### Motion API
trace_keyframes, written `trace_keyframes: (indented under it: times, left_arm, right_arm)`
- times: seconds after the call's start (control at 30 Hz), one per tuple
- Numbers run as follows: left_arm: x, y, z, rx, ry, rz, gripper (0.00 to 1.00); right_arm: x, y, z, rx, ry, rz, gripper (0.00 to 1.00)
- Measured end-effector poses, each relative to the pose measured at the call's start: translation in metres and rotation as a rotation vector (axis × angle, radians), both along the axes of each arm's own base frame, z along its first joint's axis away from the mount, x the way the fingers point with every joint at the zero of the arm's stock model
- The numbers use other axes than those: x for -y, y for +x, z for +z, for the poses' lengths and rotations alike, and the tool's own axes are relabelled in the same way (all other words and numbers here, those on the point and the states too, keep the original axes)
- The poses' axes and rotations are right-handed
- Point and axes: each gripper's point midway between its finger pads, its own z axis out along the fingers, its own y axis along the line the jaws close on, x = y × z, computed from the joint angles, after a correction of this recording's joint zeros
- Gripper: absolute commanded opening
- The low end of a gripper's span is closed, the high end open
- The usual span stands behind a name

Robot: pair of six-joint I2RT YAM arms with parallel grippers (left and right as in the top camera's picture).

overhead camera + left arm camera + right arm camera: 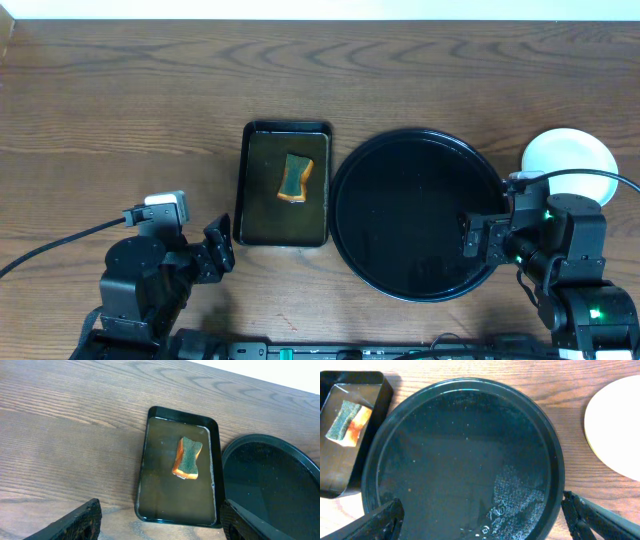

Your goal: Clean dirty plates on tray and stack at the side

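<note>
The large round black tray (410, 215) sits right of centre with nothing on it; its wet surface also fills the right wrist view (460, 455) and shows at the right of the left wrist view (270, 475). A pale round plate (568, 160) lies on the table just right of the tray, and it looks clean (615, 425). I cannot tell whether other plates lie under it. My right gripper (480, 237) is open and empty over the tray's front right part (485, 522). My left gripper (222, 243) is open and empty at the front left (160, 525).
A smaller rectangular black tray (258, 220) holding murky water and a green-and-orange sponge (295, 177) stands left of the round tray. It shows in the left wrist view (175, 505) with the sponge (187, 458). A cable runs through the air from my left gripper's camera.
</note>
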Motion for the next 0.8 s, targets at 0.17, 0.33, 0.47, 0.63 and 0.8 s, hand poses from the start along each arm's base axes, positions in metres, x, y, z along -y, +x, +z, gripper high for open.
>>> trace_keyframes:
  times: [0.17,0.33,0.47,0.63,0.8]
  left_arm:
    - [0.0,0.0,0.0,0.0,0.0,0.0,0.77]
    - [0.0,0.0,0.0,0.0,0.0,0.0,0.77]
    - [0.0,0.0,0.0,0.0,0.0,0.0,0.77]
    - [0.0,0.0,-0.001,-0.002,0.001,0.0,0.77]
    - [0.0,0.0,-0.001,-0.003,0.0,0.0,0.77]
  right_arm:
    - [0.0,-0.002,-0.001,-0.005,-0.001,0.0,0.99]
    - [0.001,0.002,0.01,0.071,-0.002,-0.006,0.99]
    - [0.001,0.015,0.036,0.272,0.005,-0.01,0.99]
    - [0.001,0.023,0.061,0.553,0.02,-0.012,0.99]
    - [0.002,0.018,0.065,0.76,0.032,-0.014,0.99]
